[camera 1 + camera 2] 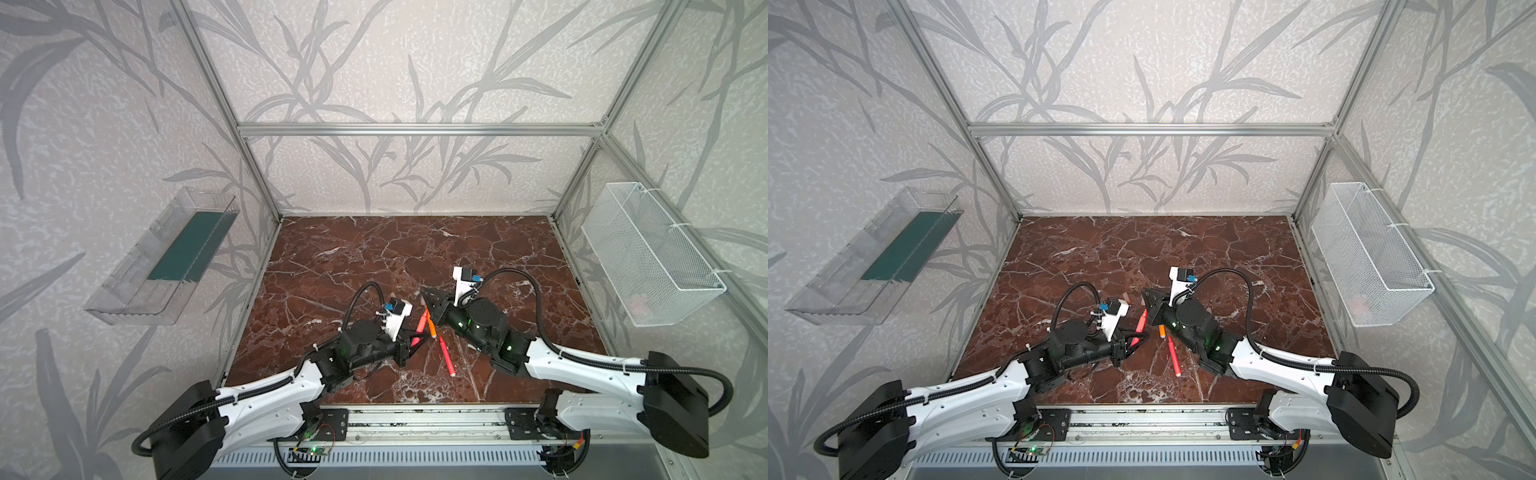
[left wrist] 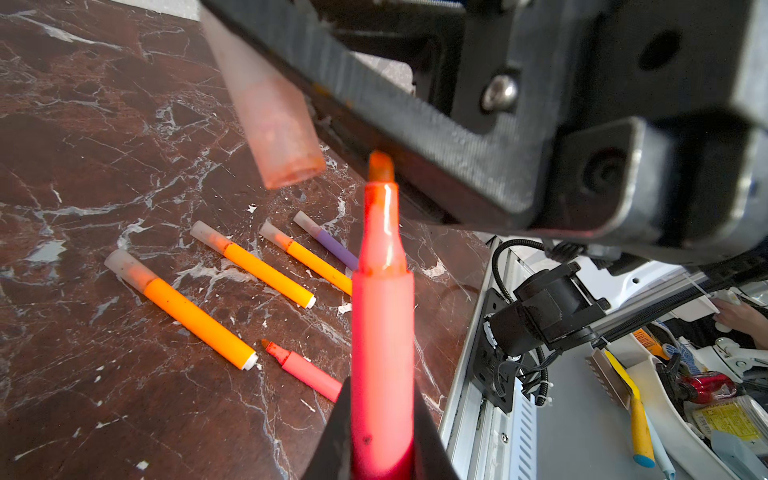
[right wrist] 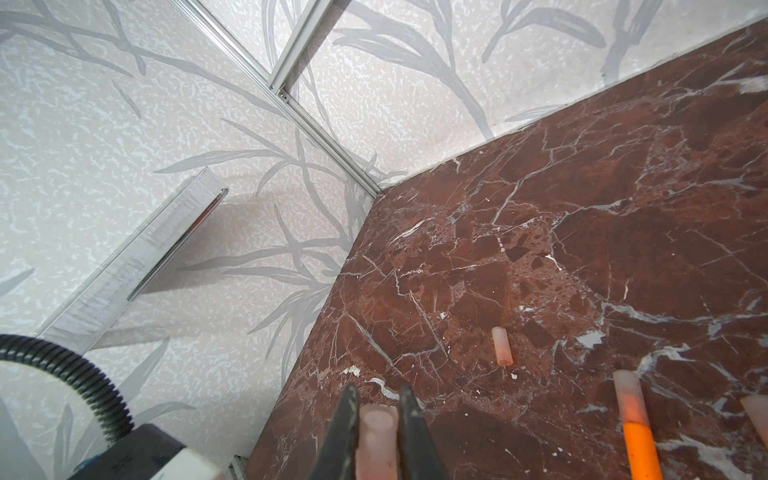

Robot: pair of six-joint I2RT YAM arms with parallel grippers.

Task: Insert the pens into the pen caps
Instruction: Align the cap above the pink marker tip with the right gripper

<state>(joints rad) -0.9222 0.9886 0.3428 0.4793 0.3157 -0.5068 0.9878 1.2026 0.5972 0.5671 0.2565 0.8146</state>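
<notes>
Marble tabletop [image 1: 353, 257]: red-brown with white veins; both arms reach in from the near rail and meet over its middle.
Left arm: stretched low and forward, wrist turned inward toward the other arm.
Left gripper [image 2: 380, 395]: clenched on a red-pink pen [image 2: 382, 316], grasped at the barrel, with the nib end free and pointing at the right gripper.
Right arm: bent at the elbow, forearm angled inward across the table.
Right gripper [image 3: 376, 415]: pinched round a translucent cap [image 3: 376, 440], which sits between the two black fingers.
Pen to cap: in the left wrist view the orange-stained nib sits just beside the cap's open mouth and outside it; both are held off the table.
Capped stock: three orange pens [image 2: 266, 274] and a purple pen [image 2: 334, 249] lie side by side on the marble, each wearing a pale cap.
Uncapped stock: a second red-pink pen [image 2: 307, 370] lies flat with its nib bare, near the closest orange pen's tail end.
Loose cap [image 3: 502, 347]: lies alone on the marble, apart from the pens and clear of both grippers.
</notes>
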